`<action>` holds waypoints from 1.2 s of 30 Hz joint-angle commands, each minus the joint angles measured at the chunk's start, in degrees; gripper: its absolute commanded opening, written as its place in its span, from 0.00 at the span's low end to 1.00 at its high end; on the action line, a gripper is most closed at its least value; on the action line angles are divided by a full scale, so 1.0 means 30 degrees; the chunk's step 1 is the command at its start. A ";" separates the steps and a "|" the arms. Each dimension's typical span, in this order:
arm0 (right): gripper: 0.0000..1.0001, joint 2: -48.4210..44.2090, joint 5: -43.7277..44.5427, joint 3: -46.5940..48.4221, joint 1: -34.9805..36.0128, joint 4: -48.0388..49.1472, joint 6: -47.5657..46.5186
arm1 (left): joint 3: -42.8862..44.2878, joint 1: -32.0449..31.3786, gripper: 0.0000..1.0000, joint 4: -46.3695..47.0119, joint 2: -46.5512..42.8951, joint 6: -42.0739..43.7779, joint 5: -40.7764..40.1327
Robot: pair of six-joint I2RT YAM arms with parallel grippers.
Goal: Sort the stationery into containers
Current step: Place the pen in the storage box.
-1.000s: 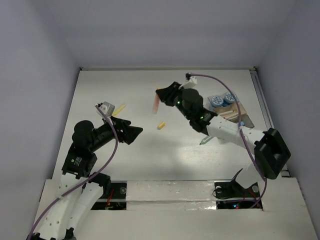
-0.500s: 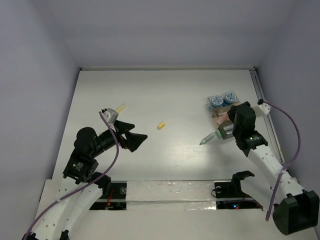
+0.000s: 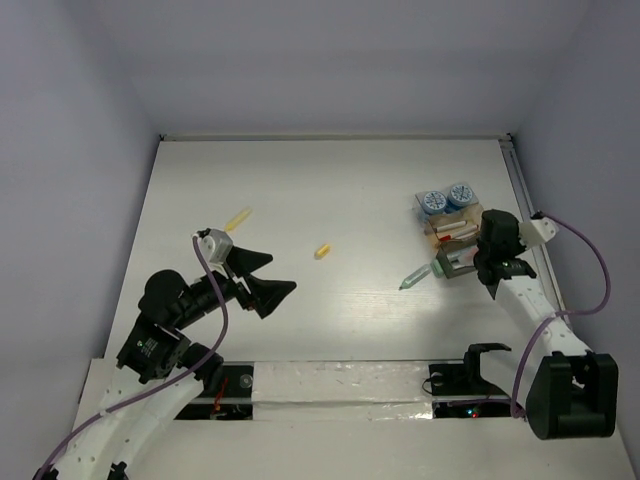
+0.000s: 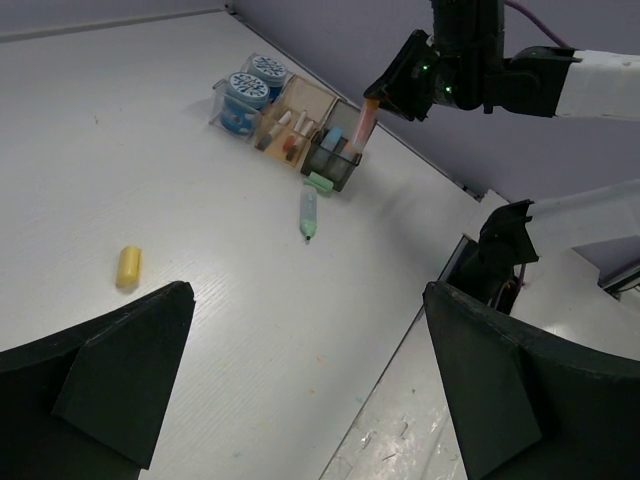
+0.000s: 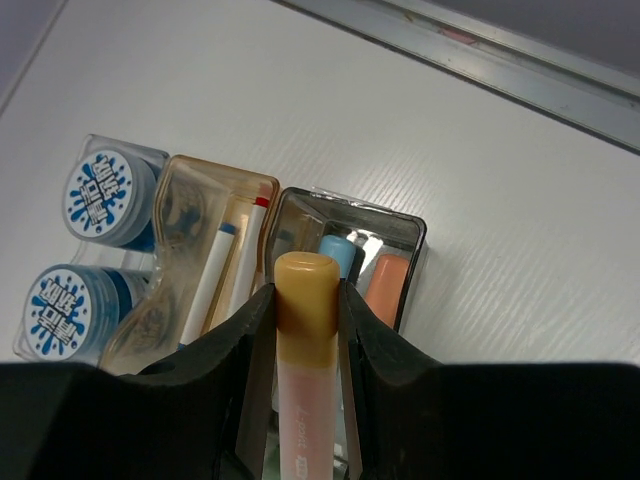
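From above, the right pincer point(image 3: 482, 258) is hanging over the grey tray point(image 3: 458, 263). A second ago it was at mid-counter point(image 3: 350, 180), so the carry is ending. The left pincer point(image 3: 264, 279) is sitting spread and empty, having pulled back toward its base. The yellow pen point(image 3: 238, 217), yellow stub point(image 3: 322, 251) and green pen point(image 3: 414, 277) are lying where they were.

In the left wrist view, the right pincer is pinching the orange pen point(image 4: 364, 124) steeply tilted, its lower end at the grey tray's near end. The green pen is lying just outside the tray.

In the right wrist view, the orange pen is sitting clamped between the fingers point(image 5: 245, 330), pointing into the grey tray beside a light-blue piece point(image 5: 338, 250) and an orange piece point(image 5: 384, 284). The tan tray point(image 5: 215, 170) and two pots point(image 5: 105, 185) are standing alongside. Probably only lowering and letting go remain for this pen, with three pieces left to sort.
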 commanded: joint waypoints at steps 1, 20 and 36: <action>0.00 0.0820 0.0103 0.0920 -0.0141 0.0653 0.0399 | 0.0007 -0.0391 0.99 0.0599 -0.0413 0.0008 -0.0319; 0.68 0.0094 -0.3669 0.1327 -0.0141 0.1561 -0.1703 | 0.0095 -0.0745 0.99 0.0306 -0.0502 -0.0109 -0.1315; 0.65 -0.0902 -1.4103 0.3265 0.8843 0.2761 -0.5080 | 0.1412 0.1773 0.99 -0.0894 0.4562 0.0125 -0.7602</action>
